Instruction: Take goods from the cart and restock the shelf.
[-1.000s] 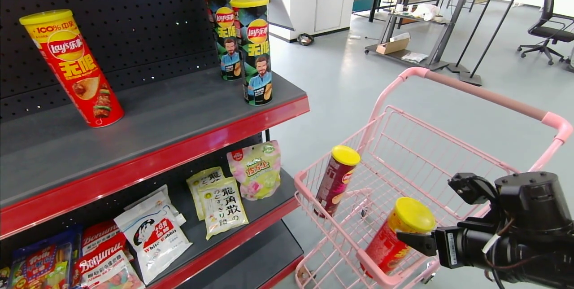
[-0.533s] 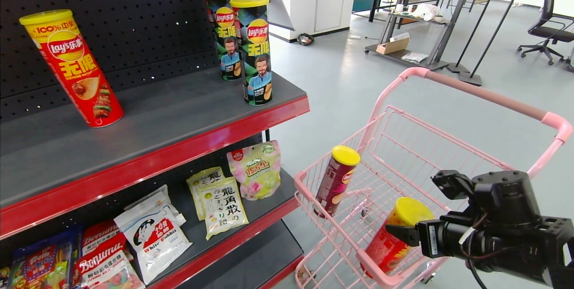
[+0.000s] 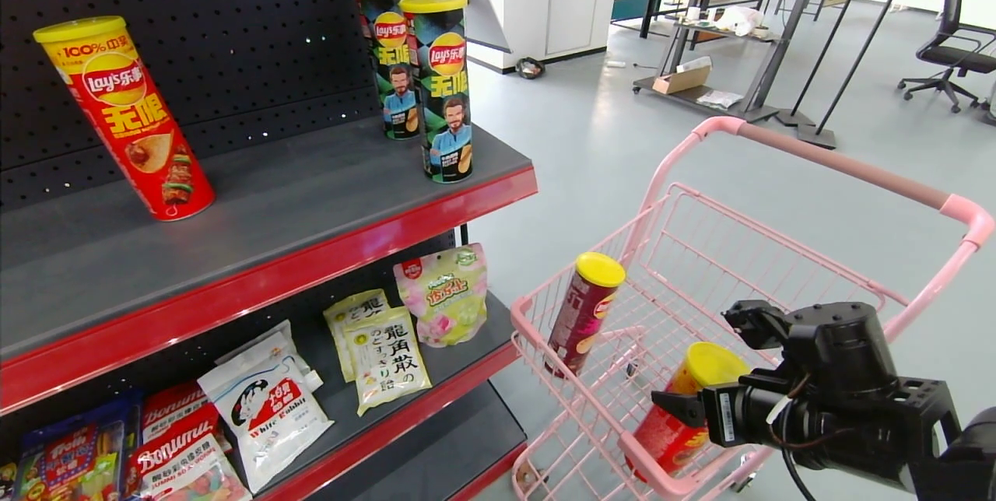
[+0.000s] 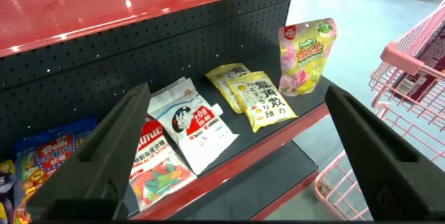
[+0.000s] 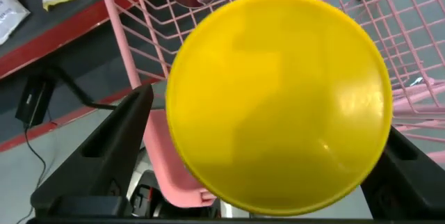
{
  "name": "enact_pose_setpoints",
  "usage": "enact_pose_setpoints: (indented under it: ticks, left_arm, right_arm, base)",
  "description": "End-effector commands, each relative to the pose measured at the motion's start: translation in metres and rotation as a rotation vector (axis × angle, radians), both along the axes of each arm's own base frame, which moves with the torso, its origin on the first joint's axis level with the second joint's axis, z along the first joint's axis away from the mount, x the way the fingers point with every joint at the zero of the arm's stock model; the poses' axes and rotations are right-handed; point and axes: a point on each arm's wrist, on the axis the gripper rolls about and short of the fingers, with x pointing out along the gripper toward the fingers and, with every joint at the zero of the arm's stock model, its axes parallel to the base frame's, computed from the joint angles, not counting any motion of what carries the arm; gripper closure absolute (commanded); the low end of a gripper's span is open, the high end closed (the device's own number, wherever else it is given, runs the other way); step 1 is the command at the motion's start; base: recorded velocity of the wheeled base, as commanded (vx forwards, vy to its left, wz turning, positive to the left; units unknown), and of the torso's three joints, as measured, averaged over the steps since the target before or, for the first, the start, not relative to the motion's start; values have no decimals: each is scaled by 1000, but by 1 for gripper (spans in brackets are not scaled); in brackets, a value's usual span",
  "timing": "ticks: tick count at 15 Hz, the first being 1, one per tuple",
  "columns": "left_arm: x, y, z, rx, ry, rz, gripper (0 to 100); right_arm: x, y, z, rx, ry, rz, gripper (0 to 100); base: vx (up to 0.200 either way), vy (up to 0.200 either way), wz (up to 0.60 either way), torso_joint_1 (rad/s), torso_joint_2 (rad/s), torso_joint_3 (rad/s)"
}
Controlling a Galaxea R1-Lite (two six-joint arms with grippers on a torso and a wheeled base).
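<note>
A red chip can with a yellow lid (image 3: 675,417) stands in the near corner of the pink cart (image 3: 825,155). My right gripper (image 3: 712,365) is open at its top, one finger on each side of the lid (image 5: 278,106). A darker red can (image 3: 583,314) leans against the cart's left wall. On the top shelf (image 3: 311,197) stand a red can (image 3: 128,120) and two green-black cans (image 3: 445,89). My left gripper (image 4: 238,92) is open and holds nothing, facing the lower shelf's snack bags (image 4: 261,99).
Snack bags (image 3: 381,345) lie on the lower shelf (image 3: 436,400). The top shelf has free room between the red can and the green-black cans. Behind the cart are open floor, a metal rack (image 3: 700,57) and an office chair (image 3: 953,50).
My right gripper has moved left toward the yellow-lidded can, and its fingers now flank the lid. The cans and cart have not moved.
</note>
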Motion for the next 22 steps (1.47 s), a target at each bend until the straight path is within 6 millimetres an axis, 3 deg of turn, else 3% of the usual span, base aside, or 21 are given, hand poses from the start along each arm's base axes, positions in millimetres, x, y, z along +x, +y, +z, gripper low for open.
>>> enact_pose_setpoints:
  ticks: [1,11,12,18,19,22]
  left_arm:
    - [0,0,0,0,0,0,0]
    - [0,0,0,0,0,0,0]
    - [0,0,0,0,0,0,0]
    - [0,0,0,0,0,0,0]
    - [0,0,0,0,0,0,0]
    - [0,0,0,0,0,0,0]
  right_arm:
    - [0,4,-4,-7,15,16,0]
    - [12,7,-15,-23,-21,-24,0]
    - [12,8,-15,-22,-22,-23,100]
    - [13,9,-11,-36,-50,-36,100]
    - [17,10,-3,-58,-100,-50,100]
    - [34,14,53,-88,-315,-18,100]
  base:
    - [0,0,0,0,0,0]
    - [0,0,0,0,0,0]
    - [0,0,0,0,0,0]
    - [0,0,0,0,0,0]
    - [0,0,0,0,0,0]
    - [0,0,0,0,0,0]
